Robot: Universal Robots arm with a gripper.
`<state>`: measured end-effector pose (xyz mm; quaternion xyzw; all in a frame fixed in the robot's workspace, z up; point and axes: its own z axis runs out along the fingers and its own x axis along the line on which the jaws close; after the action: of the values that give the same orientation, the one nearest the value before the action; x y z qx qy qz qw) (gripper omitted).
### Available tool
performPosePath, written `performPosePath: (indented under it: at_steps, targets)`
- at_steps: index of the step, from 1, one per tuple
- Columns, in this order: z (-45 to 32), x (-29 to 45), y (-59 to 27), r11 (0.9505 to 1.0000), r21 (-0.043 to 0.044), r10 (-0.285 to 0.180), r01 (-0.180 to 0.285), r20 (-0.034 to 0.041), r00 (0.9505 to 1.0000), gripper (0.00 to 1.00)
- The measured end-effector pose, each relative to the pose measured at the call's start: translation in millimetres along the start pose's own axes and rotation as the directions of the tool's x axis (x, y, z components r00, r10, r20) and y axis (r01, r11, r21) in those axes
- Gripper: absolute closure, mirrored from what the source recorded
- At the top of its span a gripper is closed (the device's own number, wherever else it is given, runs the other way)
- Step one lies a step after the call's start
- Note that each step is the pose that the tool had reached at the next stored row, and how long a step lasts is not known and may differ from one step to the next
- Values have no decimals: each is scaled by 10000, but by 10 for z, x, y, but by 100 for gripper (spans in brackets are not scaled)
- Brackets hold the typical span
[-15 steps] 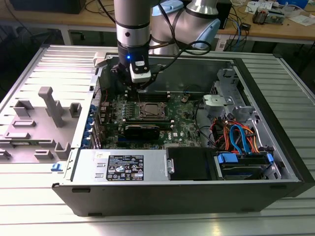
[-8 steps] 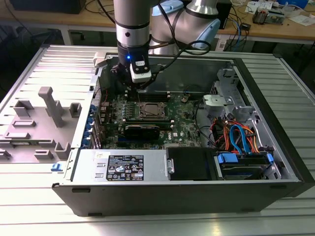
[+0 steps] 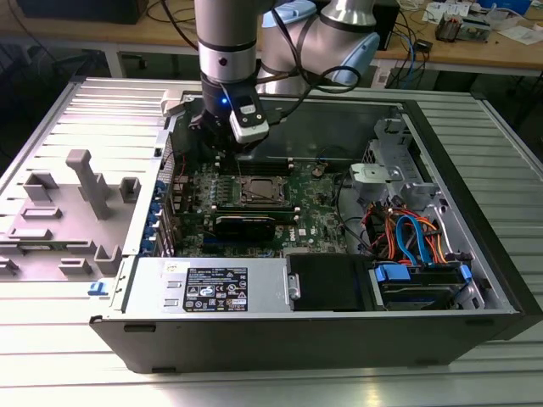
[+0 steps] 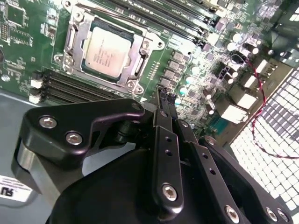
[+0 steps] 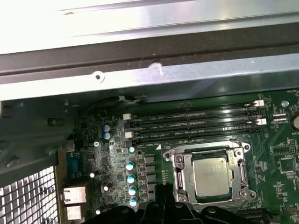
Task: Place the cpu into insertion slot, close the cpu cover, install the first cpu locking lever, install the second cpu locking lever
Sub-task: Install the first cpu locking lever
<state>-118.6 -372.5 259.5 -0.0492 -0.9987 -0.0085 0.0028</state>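
The cpu [image 4: 108,49] is a silver-grey square lying flat in the insertion slot [image 3: 259,192] on the green board. The cpu cover [image 4: 140,60], a silver frame, lies down around it, and the chip shows through its window. In the first wrist view, the cpu [image 5: 212,175] and the cpu cover [image 5: 178,163] appear the same way. My gripper [image 4: 164,95] hangs above the board beside the socket, over the row of small capacitors. It is shut, with nothing between its black fingers. In the exterior view the gripper [image 3: 222,154] is just off the socket toward that view's left.
Long black memory slots [image 5: 196,122] run along both sides of the socket. The case's metal wall [image 5: 149,74] and a perforated rear panel [image 4: 275,140] stand close by. A power supply [image 3: 216,287], drive bay and cable bundle [image 3: 416,237] fill the case's near and right side.
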Motion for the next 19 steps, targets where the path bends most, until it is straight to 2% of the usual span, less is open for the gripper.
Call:
performPosePath:
  at_steps: [5, 8, 11, 12, 17, 19]
  targets:
    - [-44, 60, 2, 9999, -4, -154, 154, -1, 9999, 89]
    - [-45, 61, 4, 9980, 0, -630, 630, -10, 9980, 89]
    - [-44, 61, 9, 9936, 3, -1128, 1128, -19, 9936, 89]
    - [-44, 68, 33, 9913, 4, -1314, 1314, -23, 9913, 89]
    - [-41, 87, 149, 9911, 7, -1329, 1329, -23, 9911, 89]
    - [-39, 88, 169, 9911, 6, -1329, 1329, -23, 9911, 89]
